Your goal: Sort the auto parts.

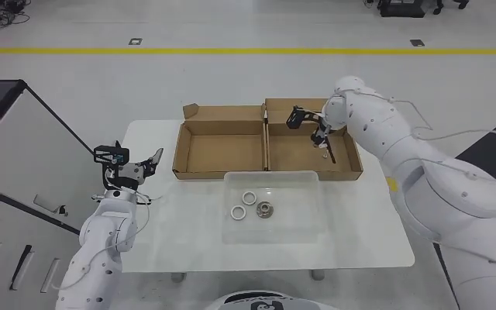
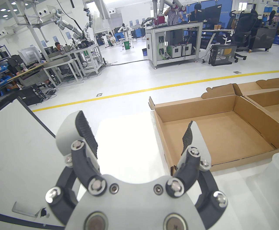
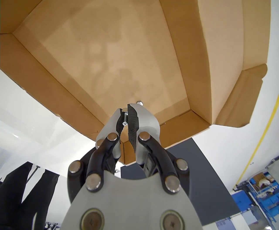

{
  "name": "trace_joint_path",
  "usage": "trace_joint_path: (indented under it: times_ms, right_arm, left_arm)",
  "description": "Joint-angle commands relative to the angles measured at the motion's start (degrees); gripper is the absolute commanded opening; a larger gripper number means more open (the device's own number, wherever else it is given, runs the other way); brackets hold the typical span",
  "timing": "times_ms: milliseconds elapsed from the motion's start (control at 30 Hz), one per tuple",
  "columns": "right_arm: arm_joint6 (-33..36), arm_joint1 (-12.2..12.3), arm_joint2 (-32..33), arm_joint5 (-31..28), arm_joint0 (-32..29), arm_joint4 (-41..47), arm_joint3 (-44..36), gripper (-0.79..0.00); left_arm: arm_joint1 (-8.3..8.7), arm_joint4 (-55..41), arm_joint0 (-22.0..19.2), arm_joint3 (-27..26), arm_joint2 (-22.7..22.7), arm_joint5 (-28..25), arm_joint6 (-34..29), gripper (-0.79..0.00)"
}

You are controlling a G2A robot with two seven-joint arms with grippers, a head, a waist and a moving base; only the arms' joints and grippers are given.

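Bolt (image 3: 124, 118), one, in right claw (image 3: 125, 109) — left claw (image 2: 135, 117) agape — two rings (image 1: 249, 198), one bearing (image 1: 265, 208)

— What's around me here?
— You've got pale floor (image 1: 232, 23) all round, with a yellow line (image 1: 232, 51) crossing at twelve o'clock.
— And beyond it?
— Desks (image 2: 63, 65) toward eleven, black office chairs (image 2: 244, 28) toward one, ceiling lights (image 2: 8, 4) on.

table (image 1: 360, 229) | left box (image 1: 219, 153), right box (image 1: 291, 155) abutting | clear tray (image 1: 298, 225), seemingly touching both
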Motion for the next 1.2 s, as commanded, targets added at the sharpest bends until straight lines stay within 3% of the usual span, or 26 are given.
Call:
trace_joint_path:
  times_ms: [0, 600, 1167]
  right_arm:
    - [-1.80, -0.61, -0.02, -0.26, -0.35, -0.66, 0.97, -0.785]
    - [-10.89, -5.45, -0.07, 0.24, -2.91, -6.61, 7.43, -0.785]
    - [-12.47, -8.36, 0.60, -0.17, -4.61, -8.89, 12.81, -0.785]
  left_arm:
    - [0.00, 0.00, 0.00, 0.00, 0.00, 0.00, 0.00, 0.000]
    - [0.00, 0.00, 0.00, 0.00, 0.00, 0.00, 0.00, 0.000]
    - [0.00, 0.00, 0.00, 0.00, 0.00, 0.00, 0.00, 0.000]
